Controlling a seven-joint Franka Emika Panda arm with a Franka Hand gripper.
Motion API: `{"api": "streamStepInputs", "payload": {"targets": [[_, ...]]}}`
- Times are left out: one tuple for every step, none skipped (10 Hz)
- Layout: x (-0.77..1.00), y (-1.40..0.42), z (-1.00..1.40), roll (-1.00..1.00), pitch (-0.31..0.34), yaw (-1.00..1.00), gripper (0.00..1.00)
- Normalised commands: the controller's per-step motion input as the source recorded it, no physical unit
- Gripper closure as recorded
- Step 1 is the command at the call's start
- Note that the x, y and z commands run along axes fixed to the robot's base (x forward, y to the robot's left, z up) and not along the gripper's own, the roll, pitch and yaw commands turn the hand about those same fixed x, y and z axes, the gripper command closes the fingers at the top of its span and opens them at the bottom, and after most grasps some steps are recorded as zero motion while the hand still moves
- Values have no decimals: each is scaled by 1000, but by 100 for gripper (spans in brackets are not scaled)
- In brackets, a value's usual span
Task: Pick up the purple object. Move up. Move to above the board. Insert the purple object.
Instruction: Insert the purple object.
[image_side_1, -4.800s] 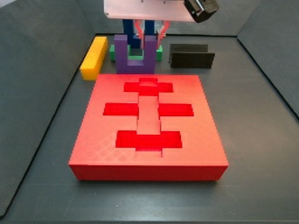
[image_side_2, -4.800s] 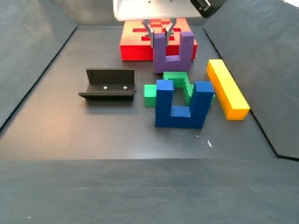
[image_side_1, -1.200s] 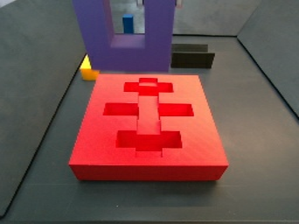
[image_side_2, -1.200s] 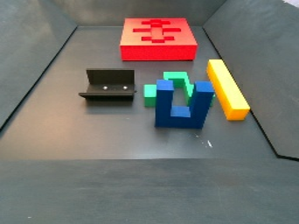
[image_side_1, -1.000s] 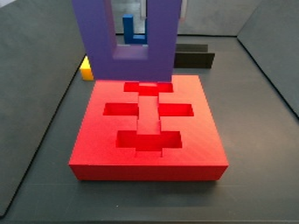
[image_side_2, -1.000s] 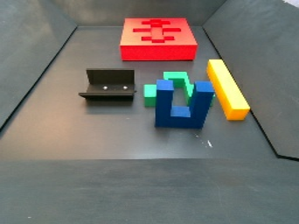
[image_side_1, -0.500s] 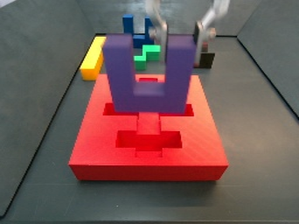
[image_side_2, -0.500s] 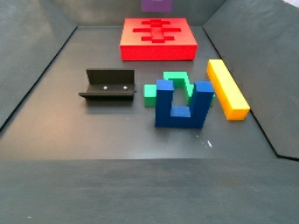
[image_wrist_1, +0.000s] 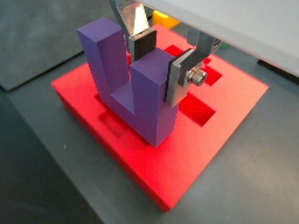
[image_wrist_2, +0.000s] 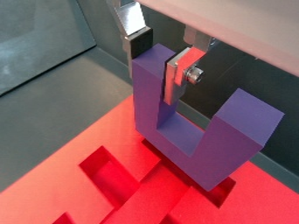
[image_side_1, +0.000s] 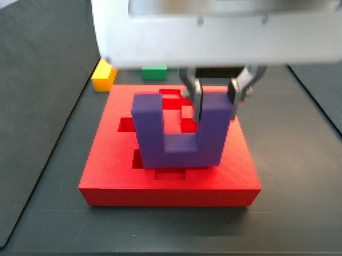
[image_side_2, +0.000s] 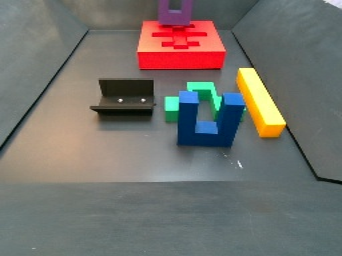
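Observation:
The purple object (image_wrist_1: 126, 87) is a U-shaped block with its two prongs up. My gripper (image_wrist_1: 163, 54) is shut on one prong, a pad on each side of it, as both wrist views show (image_wrist_2: 162, 54). The block (image_side_1: 174, 135) hangs low over one end of the red board (image_side_1: 118, 175), with its base at the cross-shaped cutouts. I cannot tell whether it touches the board. In a side view only the block's lower part (image_side_2: 174, 14) shows, above the board (image_side_2: 181, 55) at the far end of the floor.
On the floor away from the board stand the fixture (image_side_2: 123, 98), a blue two-pronged piece (image_side_2: 211, 120), a green block (image_side_2: 187, 100) and a long yellow bar (image_side_2: 259, 100). The yellow bar (image_side_1: 102, 72) and green block (image_side_1: 155, 72) lie behind the board.
The gripper has come down with the purple object, from high above the board to just over its cutouts. The other pieces have not moved.

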Motion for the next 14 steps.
{"api": "streamStepInputs", "payload": {"targets": [[29,-123,-97,56,0,203,100],[103,0,-60,44,0,149,100],[0,197,0,0,0,54,100],[0,277,0,0,0,0,100],[0,211,0,0,6,0,100],[-20,86,0,0,0,0,100],[-183,0,-6,0,0,0,100],[-257,0,-20,-6,-29,0,100],[-263,0,0,-49,-56,0,100],[-269,0,0,-66,-54,0,100],[-114,0,-26,-77,-59,0,100],[-17,-86,-114,-116,-77,0,100],[0,-129,-123,-134,-86,0,100],[17,-131,-137,-110,-70,0,100]]}}
